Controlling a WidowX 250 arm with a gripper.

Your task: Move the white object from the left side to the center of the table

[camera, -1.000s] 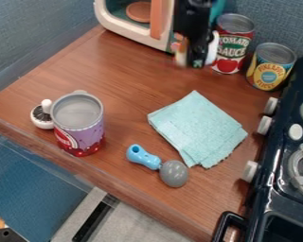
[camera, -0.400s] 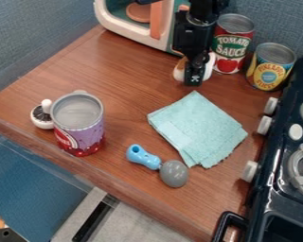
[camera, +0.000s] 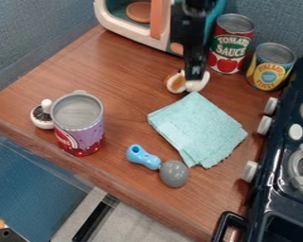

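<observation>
On the table (camera: 116,71), the white object (camera: 197,85) has neared the cloth (camera: 198,125)

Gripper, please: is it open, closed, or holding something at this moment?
Gripper: at the white-and-brown object; whether open, closed or holding it cannot be told.

White object (camera: 194,85), partly brown, beside cloth (camera: 197,128)

Toy kitchen with stove (camera: 293,156).
</observation>
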